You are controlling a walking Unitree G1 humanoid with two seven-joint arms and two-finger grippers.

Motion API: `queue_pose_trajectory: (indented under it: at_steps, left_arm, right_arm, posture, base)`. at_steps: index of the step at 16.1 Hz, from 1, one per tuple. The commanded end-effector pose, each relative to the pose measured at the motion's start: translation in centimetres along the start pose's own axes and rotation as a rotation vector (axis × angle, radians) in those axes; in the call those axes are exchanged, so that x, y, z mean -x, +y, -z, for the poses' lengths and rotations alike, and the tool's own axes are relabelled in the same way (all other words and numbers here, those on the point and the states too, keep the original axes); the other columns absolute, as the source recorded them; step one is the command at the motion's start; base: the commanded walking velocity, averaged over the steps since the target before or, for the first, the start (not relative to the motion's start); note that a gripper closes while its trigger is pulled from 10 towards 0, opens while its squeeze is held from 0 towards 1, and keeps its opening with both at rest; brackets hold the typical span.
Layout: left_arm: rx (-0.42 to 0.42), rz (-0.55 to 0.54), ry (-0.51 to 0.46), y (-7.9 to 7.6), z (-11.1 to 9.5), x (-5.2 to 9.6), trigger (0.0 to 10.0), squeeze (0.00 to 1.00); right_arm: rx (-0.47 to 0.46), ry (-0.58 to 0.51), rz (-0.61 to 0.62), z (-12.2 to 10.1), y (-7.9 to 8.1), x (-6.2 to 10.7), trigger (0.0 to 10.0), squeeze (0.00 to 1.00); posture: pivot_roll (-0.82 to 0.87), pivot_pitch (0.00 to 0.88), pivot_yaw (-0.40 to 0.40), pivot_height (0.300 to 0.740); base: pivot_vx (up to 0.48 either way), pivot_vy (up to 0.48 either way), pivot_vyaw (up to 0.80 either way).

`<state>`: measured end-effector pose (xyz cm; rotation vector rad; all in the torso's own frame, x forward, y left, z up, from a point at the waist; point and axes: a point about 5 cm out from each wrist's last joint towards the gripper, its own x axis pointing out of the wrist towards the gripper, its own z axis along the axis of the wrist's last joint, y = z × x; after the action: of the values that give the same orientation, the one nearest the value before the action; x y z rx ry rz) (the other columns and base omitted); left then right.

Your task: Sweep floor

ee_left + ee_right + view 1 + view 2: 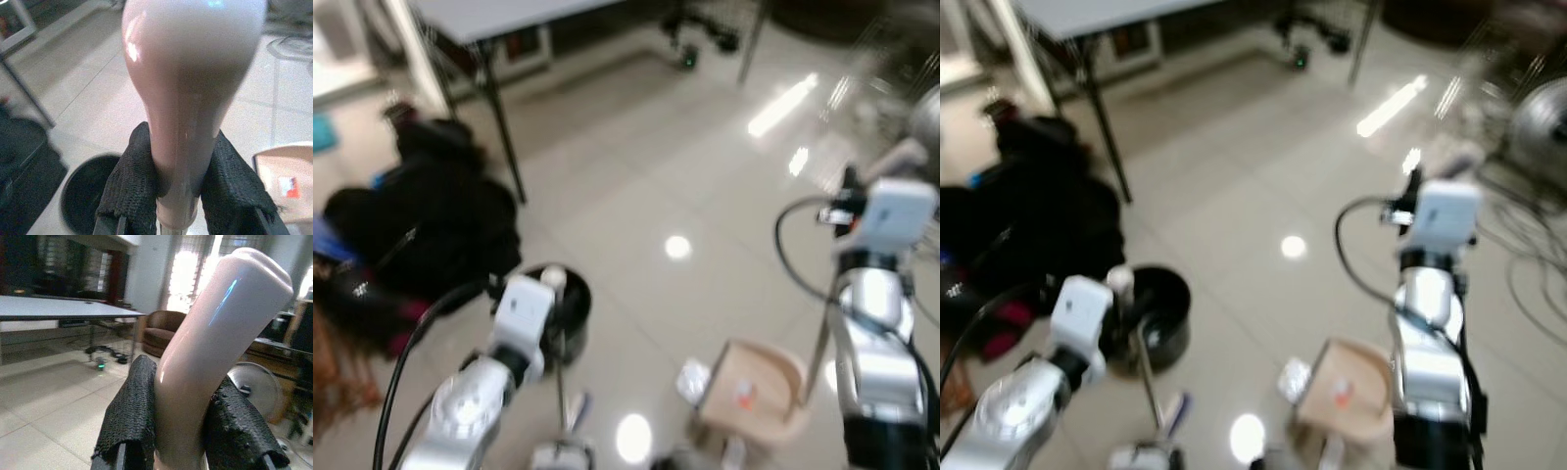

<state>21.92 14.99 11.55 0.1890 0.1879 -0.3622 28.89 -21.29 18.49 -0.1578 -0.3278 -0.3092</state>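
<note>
Both arms busy. Left gripper (183, 196) has its jaws clamped on the broom handle (188, 98); the thin shaft (560, 377) drops to the floor near the robot's feet. Right gripper (188, 431) has its jaws closed on the dustpan handle (215, 342); the beige dustpan (754, 392) sits on the tiles, white scraps (693, 380) just beside it. Black bin (570, 305) stands past the broom. Best move, I'd say: keep the pan flat, sweep in short strokes toward it, avoid the bin. Desk (499, 15) far back.
</note>
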Motion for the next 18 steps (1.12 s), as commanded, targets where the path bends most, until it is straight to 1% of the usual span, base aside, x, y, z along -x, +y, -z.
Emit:
queue_pose_trajectory:
  at_steps: [1,2,4,7,10,13,16,18]
  left_arm:
    - [-0.031,-0.024,-0.044,0.4,-0.7,-0.2,10.0,0.00]
    - [-0.032,-0.034,-0.056,0.5,-0.8,-0.3,10.0,0.00]
    - [-0.060,-0.069,-0.097,1.3,-1.8,-0.7,10.0,0.00]
    - [-0.079,-0.098,-0.131,2.1,-2.6,-1.0,10.0,0.00]
    - [-0.080,-0.115,-0.156,2.2,-3.1,-1.3,10.0,0.00]
    - [-0.063,-0.114,-0.165,2.1,-3.4,-1.5,10.0,0.00]
    - [-0.057,-0.137,-0.180,2.1,-3.6,-1.7,10.0,0.00]
    - [-0.067,-0.159,-0.187,2.4,-3.9,-1.8,10.0,0.00]
  right_arm:
    - [-0.006,-0.020,0.008,-0.6,-0.1,0.0,10.0,0.00]
    - [-0.010,-0.021,0.013,-0.6,-0.1,0.0,10.0,0.00]
    - [-0.028,-0.015,0.022,-0.8,0.0,0.1,10.0,0.00]
    - [-0.060,0.005,0.007,-1.1,0.8,0.6,10.0,0.00]
    - [-0.075,0.005,-0.011,-1.7,1.3,1.0,10.0,0.00]
    - [-0.078,0.029,-0.027,-1.6,1.6,1.4,10.0,0.00]
    - [-0.076,0.036,-0.030,-1.5,1.5,1.5,10.0,0.00]
    - [-0.079,0.054,-0.020,-1.3,1.3,1.6,10.0,0.00]
  posture:
    - [0.18,0.136,-0.031,0.740]
    - [0.18,0.136,-0.030,0.740]
    - [0.18,0.140,-0.029,0.740]
    - [0.16,0.139,-0.031,0.740]
    - [0.15,0.139,-0.033,0.740]
    - [0.14,0.138,-0.041,0.740]
    - [0.13,0.134,-0.042,0.740]
    - [0.14,0.133,-0.039,0.740]
  base:
    - [0.000,0.000,-0.80]
    - [0.000,0.000,-0.80]
    - [0.000,0.000,-0.80]
    - [0.000,0.000,-0.80]
    - [0.000,0.000,-0.80]
    - [0.000,0.000,-0.80]
    - [0.000,0.000,-0.80]
    - [0.000,0.000,-0.80]
